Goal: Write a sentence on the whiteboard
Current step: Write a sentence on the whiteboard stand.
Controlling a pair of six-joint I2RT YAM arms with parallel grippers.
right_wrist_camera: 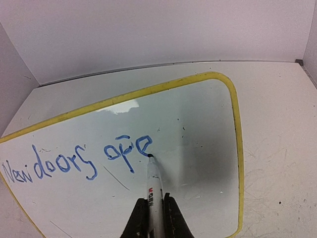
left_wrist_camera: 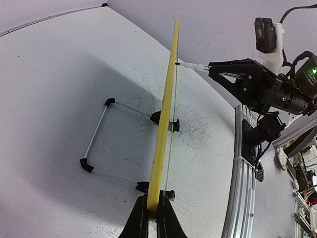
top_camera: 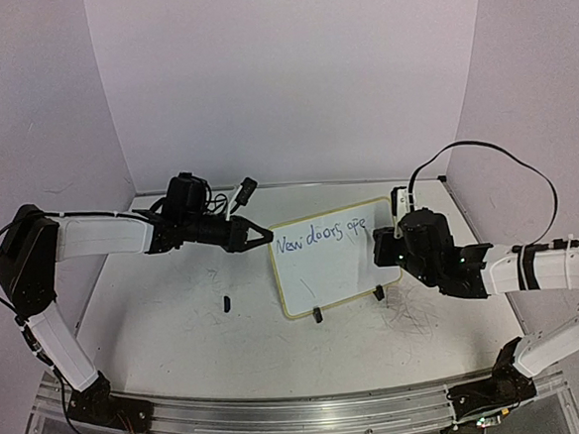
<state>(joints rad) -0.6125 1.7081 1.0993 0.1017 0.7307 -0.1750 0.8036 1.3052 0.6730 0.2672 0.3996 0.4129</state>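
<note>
The whiteboard point(top_camera: 343, 268) stands tilted on its black feet at mid-table, with a cream-yellow frame. The sentence point(top_camera: 321, 236) in blue script reads "New doors ope". My left gripper point(top_camera: 262, 236) is shut on the board's left edge; in the left wrist view the fingers point(left_wrist_camera: 140, 218) clamp the yellow frame point(left_wrist_camera: 166, 109) edge-on. My right gripper point(top_camera: 383, 246) is shut on a white marker point(right_wrist_camera: 154, 191). The marker's tip touches the board point(right_wrist_camera: 198, 129) at the end of the "e" of the sentence point(right_wrist_camera: 79, 161).
A small black marker cap point(top_camera: 226, 303) lies on the table left of the board. A wire stand point(left_wrist_camera: 99, 134) props the board from behind. Grey scribble marks point(top_camera: 413, 315) cover the table near the right arm. White walls enclose the back and sides.
</note>
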